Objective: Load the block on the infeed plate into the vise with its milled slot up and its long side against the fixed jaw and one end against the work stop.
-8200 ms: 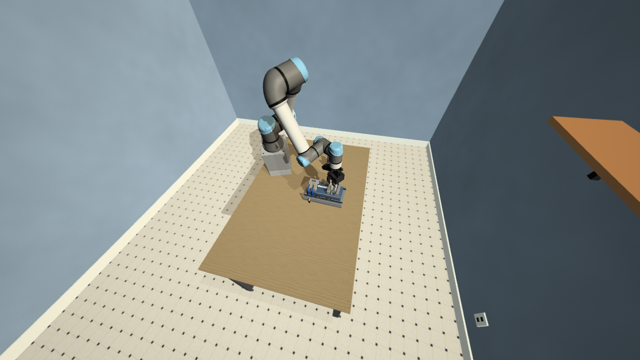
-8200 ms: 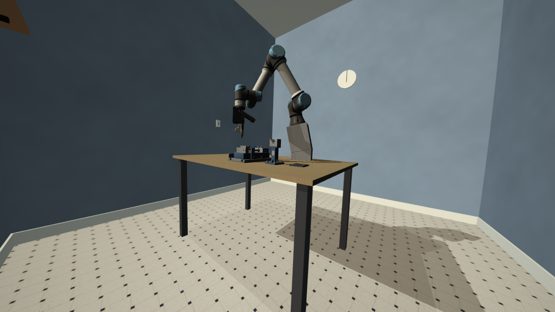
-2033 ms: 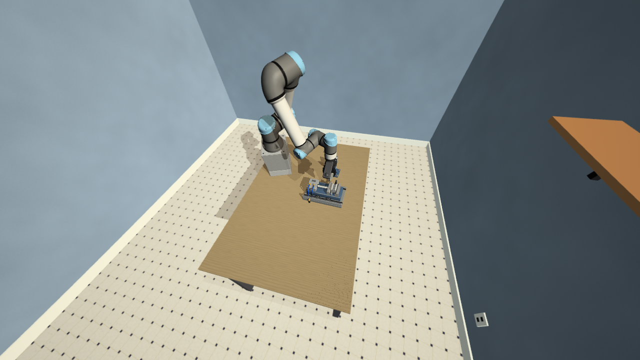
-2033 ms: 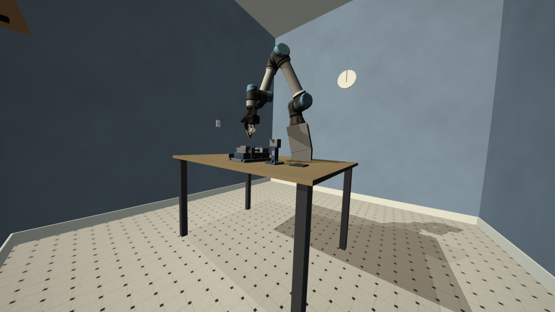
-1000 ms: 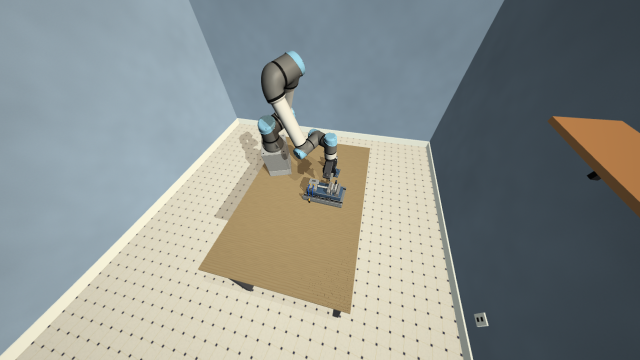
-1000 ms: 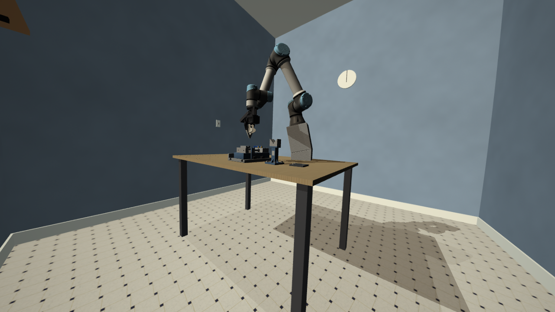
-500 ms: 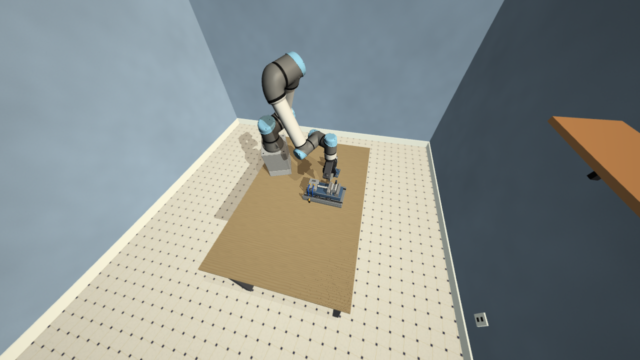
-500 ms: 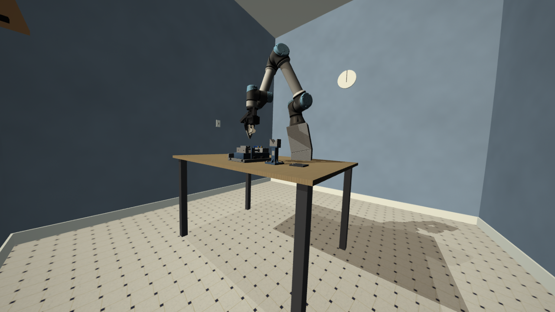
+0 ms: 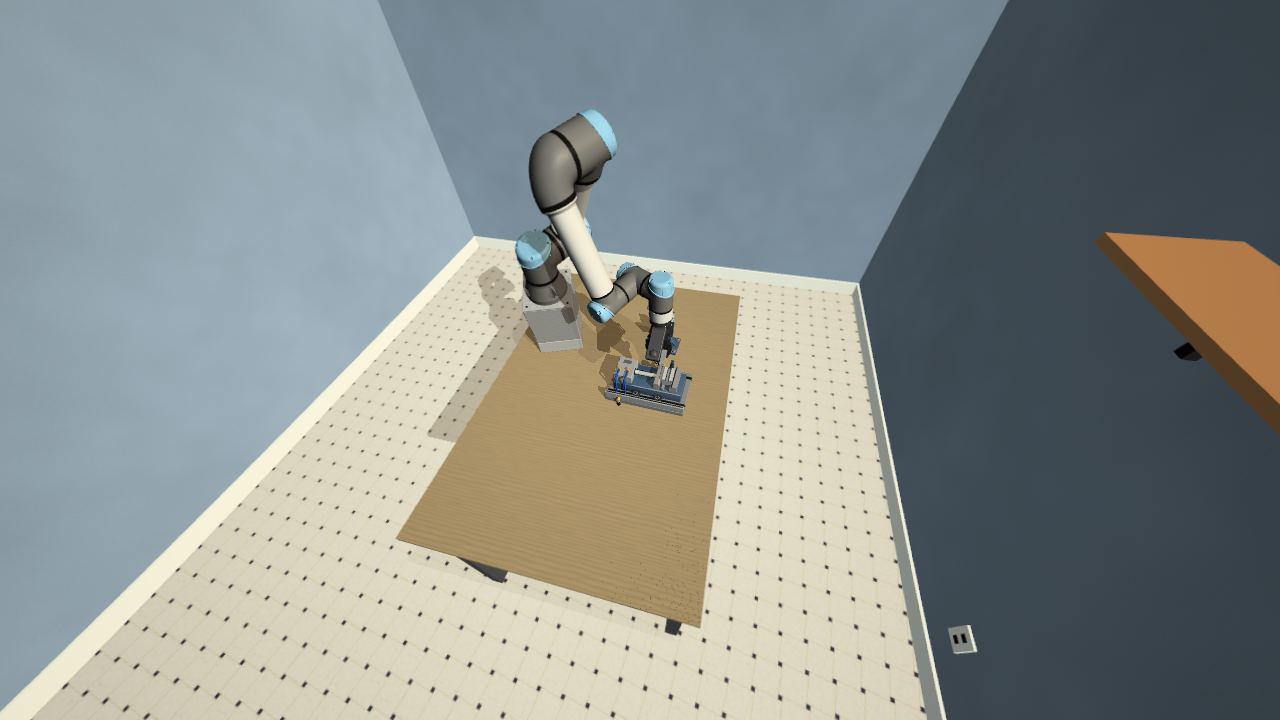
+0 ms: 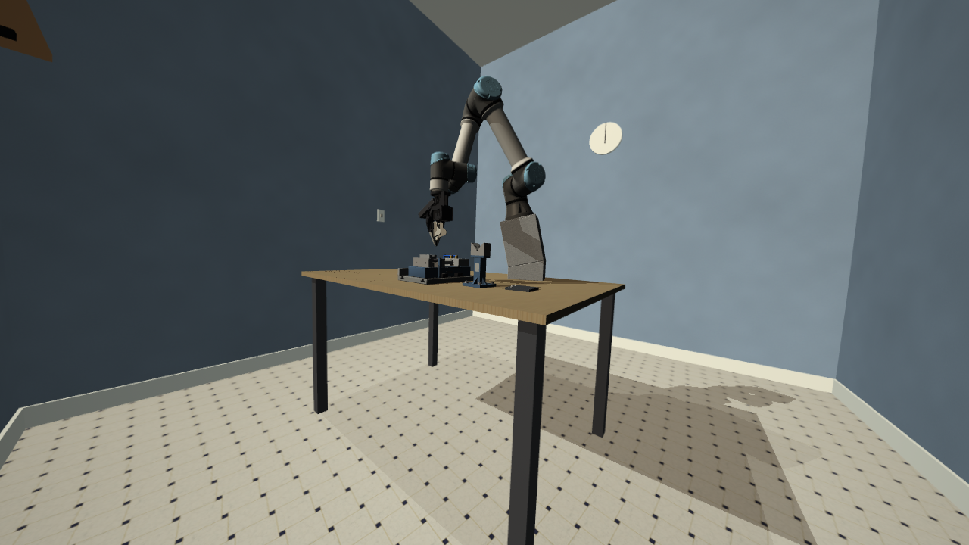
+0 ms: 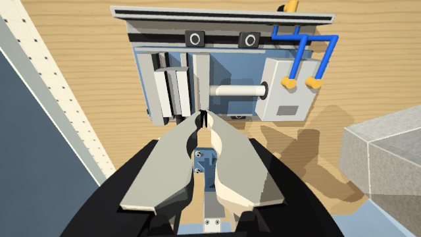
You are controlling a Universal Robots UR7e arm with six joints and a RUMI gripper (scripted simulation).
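Can't make out the work stop for certain, nor any contact at the block's near end, close behind the claw (image 9: 659,360) (image 10: 436,241) (image 11: 204,114) in the wrist view. Can't judge contact with the fixed jaw (image 11: 147,90) either; too small to settle in the top and exterior views. Can see the pale block (image 11: 172,93) lying lengthwise between the vise's (image 9: 642,387) (image 10: 420,272) (image 11: 235,67) jaws, slot up, close to the fixed jaw on the left. Can see a gap on its right, before the moving jaw (image 11: 201,80). Shut, tips together, holding nothing, raised over the vise's near edge, with open air below and bare tabletop (image 9: 572,483) (image 10: 379,278) (image 11: 89,76) left of the vise.

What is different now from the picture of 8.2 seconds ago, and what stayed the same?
The gripper turned and moved toward the arm's base; it is shut on nothing. The part and vise show no visible shift.
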